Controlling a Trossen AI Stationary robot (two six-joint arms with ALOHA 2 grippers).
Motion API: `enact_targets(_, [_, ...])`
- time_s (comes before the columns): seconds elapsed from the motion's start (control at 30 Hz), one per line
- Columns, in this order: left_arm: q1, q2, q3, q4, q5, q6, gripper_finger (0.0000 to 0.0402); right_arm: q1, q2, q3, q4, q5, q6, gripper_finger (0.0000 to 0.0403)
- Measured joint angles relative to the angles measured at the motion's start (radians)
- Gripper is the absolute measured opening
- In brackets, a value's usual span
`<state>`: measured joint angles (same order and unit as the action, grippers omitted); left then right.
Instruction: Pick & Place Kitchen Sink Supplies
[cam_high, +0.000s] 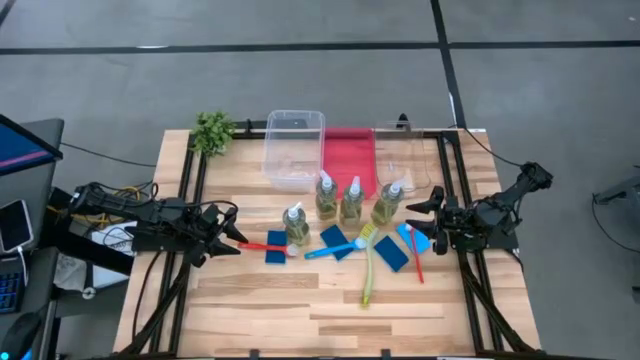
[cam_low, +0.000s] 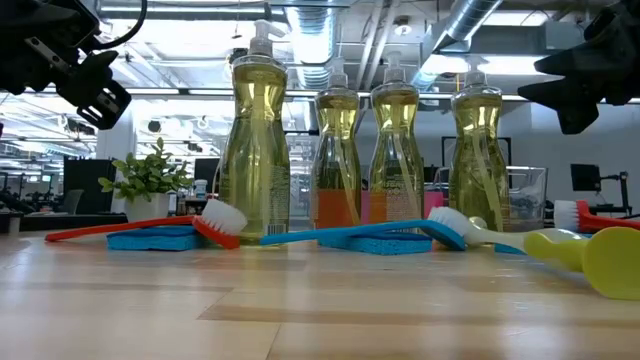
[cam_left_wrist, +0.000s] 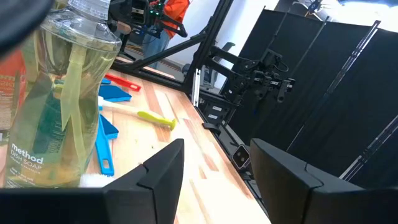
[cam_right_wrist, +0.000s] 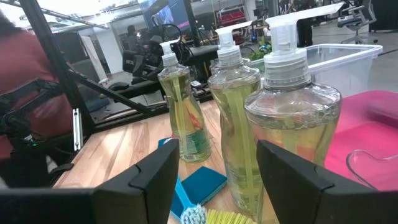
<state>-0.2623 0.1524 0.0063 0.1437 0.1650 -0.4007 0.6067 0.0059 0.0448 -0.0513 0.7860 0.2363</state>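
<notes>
Holding nothing: both fingers parted | clear tub (cam_high: 293, 148) bare | soap bottles (cam_high: 351, 203) full

- Bright, even light falls from ceiling fixtures (cam_low: 300, 45), which glare white in the low view.
- Soap bottles (cam_low: 258, 150) glow backlit; shadows on the table (cam_high: 300, 310) are faint.
- Close-up wrist-view fingers (cam_left_wrist: 155, 180) look soft and unfocused.
</notes>
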Motion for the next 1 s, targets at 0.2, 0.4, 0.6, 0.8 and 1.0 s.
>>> enact_targets(0.2, [0.000, 0.000, 0.000, 0.000, 0.000, 0.000, 0.0186, 0.000, 0.000, 0.000, 0.000, 0.000, 0.000, 0.0209])
enact_targets(0.4, [0.000, 0.000, 0.000, 0.000, 0.000, 0.000, 0.0186, 0.000, 0.000, 0.000, 0.000, 0.000, 0.000, 0.0209])
enact_targets(0.6, [0.000, 0.000, 0.000, 0.000, 0.000, 0.000, 0.0186, 0.000, 0.000, 0.000, 0.000, 0.000, 0.000, 0.0209])
enact_targets(0.8, [0.000, 0.000, 0.000, 0.035, -0.038, 0.032, 0.0186, 0.000, 0.000, 0.000, 0.000, 0.000, 0.000, 0.0209])
enact_targets(1.0, [0.000, 0.000, 0.000, 0.107, -0.067, 0.024, 0.0186, 0.000, 0.000, 0.000, 0.000, 0.000, 0.000, 0.0209])
